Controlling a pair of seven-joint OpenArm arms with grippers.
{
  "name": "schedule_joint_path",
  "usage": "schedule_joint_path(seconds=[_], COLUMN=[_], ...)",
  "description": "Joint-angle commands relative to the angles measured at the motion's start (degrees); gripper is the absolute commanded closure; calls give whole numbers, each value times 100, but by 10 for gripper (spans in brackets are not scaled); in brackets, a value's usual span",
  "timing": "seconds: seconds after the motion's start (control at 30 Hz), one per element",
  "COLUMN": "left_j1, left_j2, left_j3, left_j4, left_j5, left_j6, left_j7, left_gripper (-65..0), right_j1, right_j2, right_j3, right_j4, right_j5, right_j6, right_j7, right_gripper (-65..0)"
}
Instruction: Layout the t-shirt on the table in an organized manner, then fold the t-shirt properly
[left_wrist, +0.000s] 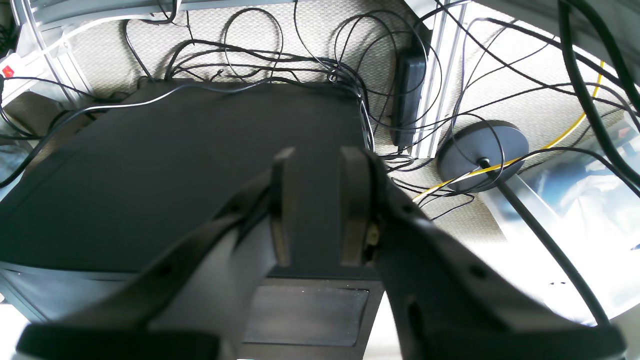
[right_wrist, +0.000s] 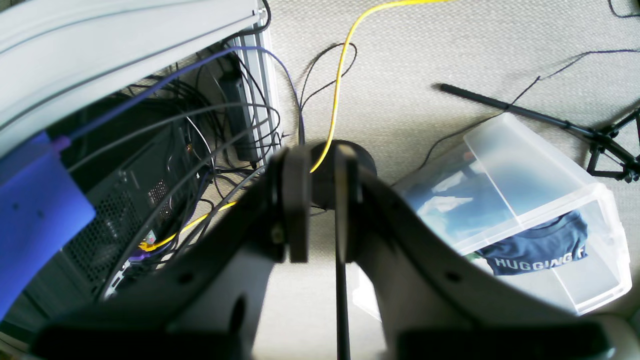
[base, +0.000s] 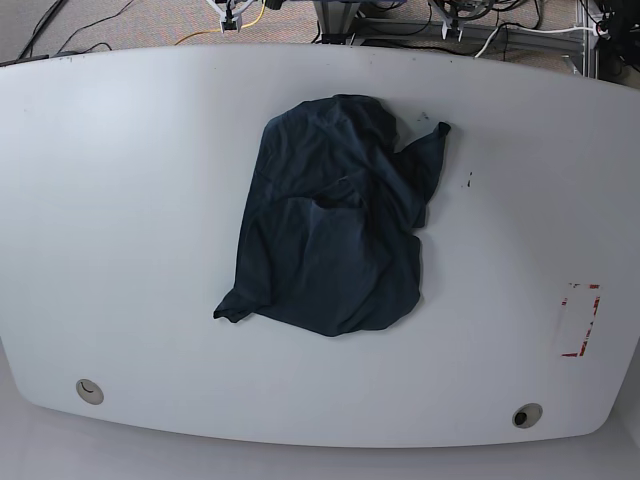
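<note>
T-shirt, dark navy, lies crumpled near the middle of the white table, bunched into an uneven heap with 1 sleeve poking toward the far right. Only the tips of both grippers appear in the base view, at its top edge. The left gripper points down off the table over a black computer case on the floor, its 2 fingers parallel with a clear gap between them and nothing held. The right gripper also hangs over the floor, its fingers set a narrow slit apart and empty, above a round black stand base and beside a clear plastic bin. Both grippers are well apart from the garment. Bare tabletop surrounds the shirt on every side; 2 grommet holes sit along the near edge and a red tape rectangle marks the right side.
</note>
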Motion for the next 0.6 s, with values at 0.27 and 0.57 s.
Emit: schedule_joint_path(seconds=[0.27, 0.57], left_j1=[53, 64], left_j2=[-16, -21], left_j3=[8, 8], left_j4=[11, 20], left_j5=[-20, -21], left_j6=[-16, -15], left_j7=[25, 26], left_gripper=[-127, -127], right_j1=[-48, -42], right_j2=[31, 37], right_j3=[11, 4], right_j4=[46, 52], right_j5=[20, 28], right_j6=[18, 19], right_j7=[0, -2], right_gripper=[-89, -90])
